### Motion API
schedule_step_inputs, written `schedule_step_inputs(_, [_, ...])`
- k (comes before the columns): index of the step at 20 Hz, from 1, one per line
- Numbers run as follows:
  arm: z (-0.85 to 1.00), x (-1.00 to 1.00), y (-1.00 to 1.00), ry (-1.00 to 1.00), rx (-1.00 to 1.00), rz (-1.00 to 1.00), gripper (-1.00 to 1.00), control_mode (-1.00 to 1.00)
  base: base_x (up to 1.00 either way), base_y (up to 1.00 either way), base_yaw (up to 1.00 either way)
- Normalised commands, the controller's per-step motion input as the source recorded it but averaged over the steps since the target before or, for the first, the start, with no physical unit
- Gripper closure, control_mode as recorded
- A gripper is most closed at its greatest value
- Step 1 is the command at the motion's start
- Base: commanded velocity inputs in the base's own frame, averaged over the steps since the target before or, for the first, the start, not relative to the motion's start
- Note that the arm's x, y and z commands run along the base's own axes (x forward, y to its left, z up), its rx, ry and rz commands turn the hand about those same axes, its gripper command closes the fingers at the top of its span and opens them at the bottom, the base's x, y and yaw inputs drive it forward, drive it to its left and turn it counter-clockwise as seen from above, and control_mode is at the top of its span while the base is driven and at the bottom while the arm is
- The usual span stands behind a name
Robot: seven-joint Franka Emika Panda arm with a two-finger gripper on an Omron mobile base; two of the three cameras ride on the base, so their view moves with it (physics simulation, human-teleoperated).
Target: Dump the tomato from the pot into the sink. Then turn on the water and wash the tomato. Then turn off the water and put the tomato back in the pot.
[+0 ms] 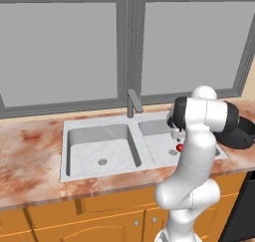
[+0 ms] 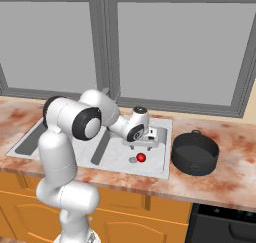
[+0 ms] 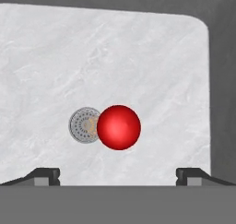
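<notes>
The red tomato [image 3: 118,127] lies on the floor of the sink's [image 2: 154,163] right basin, touching the round drain [image 3: 84,125]. My gripper [image 3: 118,174] hangs open just above the tomato [image 2: 141,157], with one fingertip [image 3: 44,174] off to each side of it and nothing held. From the right base view the gripper [image 2: 148,147] points down into the basin. The black pot [image 2: 193,165] stands upright on the counter right of the sink. In the left base view the tomato [image 1: 179,147] peeks out beside my arm, and the pot [image 1: 244,136] is partly hidden behind it.
A grey faucet [image 1: 132,102] rises behind the divider between the two basins, with no water running. The left basin [image 1: 99,146] holds nothing but its drain. A marbled counter [image 2: 220,187] surrounds the sink, and a window wall runs behind it.
</notes>
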Motion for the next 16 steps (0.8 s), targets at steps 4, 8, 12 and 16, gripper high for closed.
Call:
schedule_step_inputs(4, [-0.19, 0.00, -0.04, 0.00, 0.00, 0.00, -1.00, -1.00, 0.00, 0.00, 0.00])
schedule_step_inputs(8, [-0.18, 0.02, 0.00, 0.00, 0.00, 0.00, -1.00, -1.00, 0.00, 0.00, 0.00])
schedule_step_inputs(12, [-0.13, 0.02, 0.00, 0.00, 0.00, 0.00, -1.00, -1.00, 0.00, 0.00, 0.00])
schedule_step_inputs(16, [-0.10, 0.06, 0.00, 0.00, 0.00, 0.00, -1.00, -1.00, 0.00, 0.00, 0.00])
